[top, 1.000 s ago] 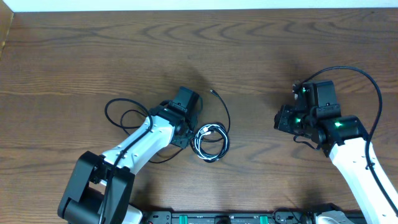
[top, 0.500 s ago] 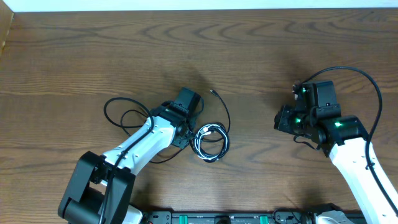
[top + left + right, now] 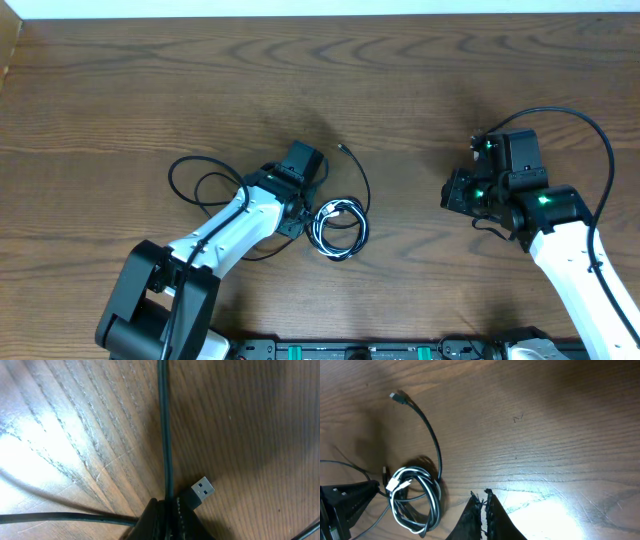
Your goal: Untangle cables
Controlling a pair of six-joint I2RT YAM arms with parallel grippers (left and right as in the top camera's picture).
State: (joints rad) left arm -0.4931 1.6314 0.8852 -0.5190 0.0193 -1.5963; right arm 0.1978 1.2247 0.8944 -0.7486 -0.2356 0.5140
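Note:
A coil of white and black cables (image 3: 340,228) lies at mid-table, also in the right wrist view as the coil (image 3: 415,497). A black cable ending in a small plug (image 3: 397,396) curves from it. Another black cable loop (image 3: 200,185) lies to the left of my left arm. My left gripper (image 3: 303,215) sits at the coil's left edge. In its wrist view the left gripper (image 3: 167,504) is shut on a black cable (image 3: 164,435), with a USB plug (image 3: 202,489) just beside the jaws. My right gripper (image 3: 455,190) hovers to the right, apart from the cables; the right gripper (image 3: 484,494) is shut and holds nothing.
The brown wooden table (image 3: 420,80) has its far edge along the top of the overhead view. A thick black wire (image 3: 590,130) arcs off the right arm. The arm bases stand at the near edge.
My left gripper has closed its jaws onto the black cable beside the coil. The right arm and the coil have not moved.

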